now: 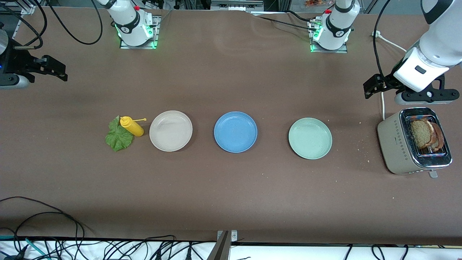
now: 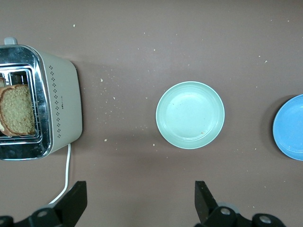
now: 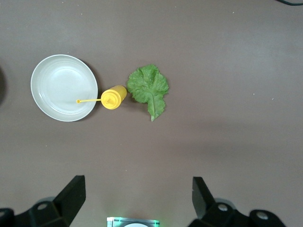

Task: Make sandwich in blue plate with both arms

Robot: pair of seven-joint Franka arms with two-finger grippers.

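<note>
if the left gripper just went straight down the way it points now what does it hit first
Probably bare table. The left gripper, fingers open, points down between the toaster and the mint plate. The toaster's white cord runs near one finger, though depth is unclear.

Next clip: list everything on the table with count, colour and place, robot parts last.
blue plate: 1, medium blue, empty, mid-table between the other plates.
beige plate: 1, toward the right arm's end.
mint-green plate: 1, toward the left arm's end.
lettuce leaf: 1, green, flat on the table beside the bottle.
mustard bottle: 1, yellow, between leaf and beige plate.
toaster: 1, beige and chrome, at the left arm's end.
bread slices: 2, brown, standing in the toaster.
left pincer: open, above the table by the toaster.
right pincer: open, over bare table.
</note>
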